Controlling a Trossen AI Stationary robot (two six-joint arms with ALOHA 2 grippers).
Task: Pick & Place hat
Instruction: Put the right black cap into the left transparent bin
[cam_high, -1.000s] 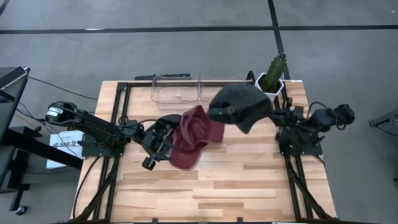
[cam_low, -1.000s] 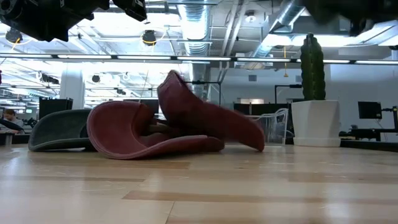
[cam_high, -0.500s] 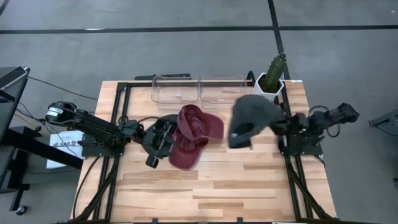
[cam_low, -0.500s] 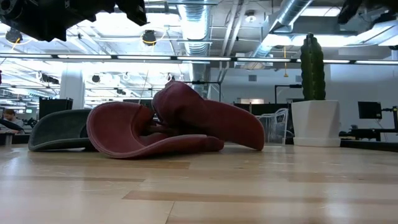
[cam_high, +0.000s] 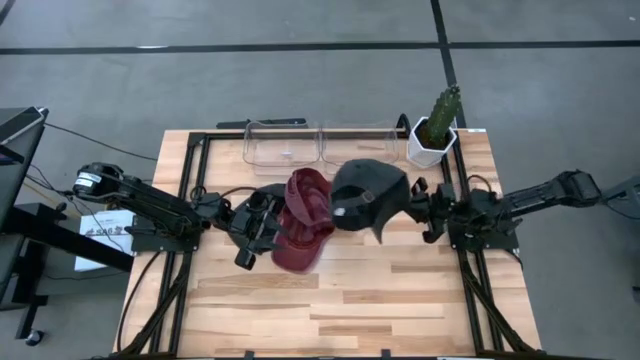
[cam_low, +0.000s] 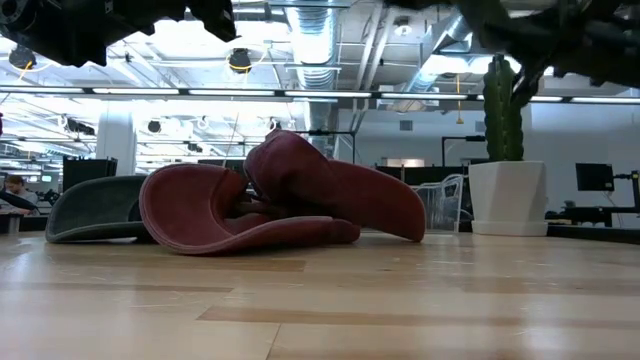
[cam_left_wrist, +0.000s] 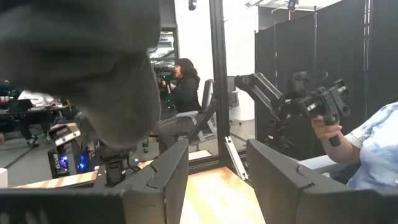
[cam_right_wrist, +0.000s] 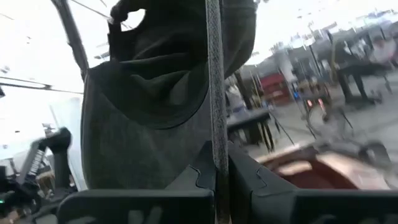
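Hat — the dark one (cam_high: 368, 187) — hangs in the air from the right jaws (cam_high: 420, 207), which are pinched shut on its edge. In the high view it sits just ahead of those jaws, over the middle of the counter (cam_high: 350, 300), beside the red hat (cam_high: 305, 220). The left jaws (cam_high: 262, 222) stand parted right at the red hat's near edge, holding nothing that I can see.

From the low view, the red hat (cam_low: 290, 205) lies crumpled on the counter, with a grey-green hat (cam_low: 95, 208) just behind it. The dark hat shows only as a dim shape overhead, near the cactus (cam_low: 503, 95) in its white pot.

The left wrist view shows that arm's two fingers (cam_left_wrist: 168, 174) apart with bare counter between them; a dark blurred mass fills the space above, too close to name for certain. A person sits in the room beyond, and another's hand holds a camera rig.

The right wrist view has the dark hat (cam_right_wrist: 155, 99) draping straight out from the shut jaws — the edge of the brim clamped between them.

It looks a soft, light cloth cap: the crown sags and folds, only the brim keeps any shape. I would judge the brim or the back strap the surest hold, since crown cloth can slip or bunch.
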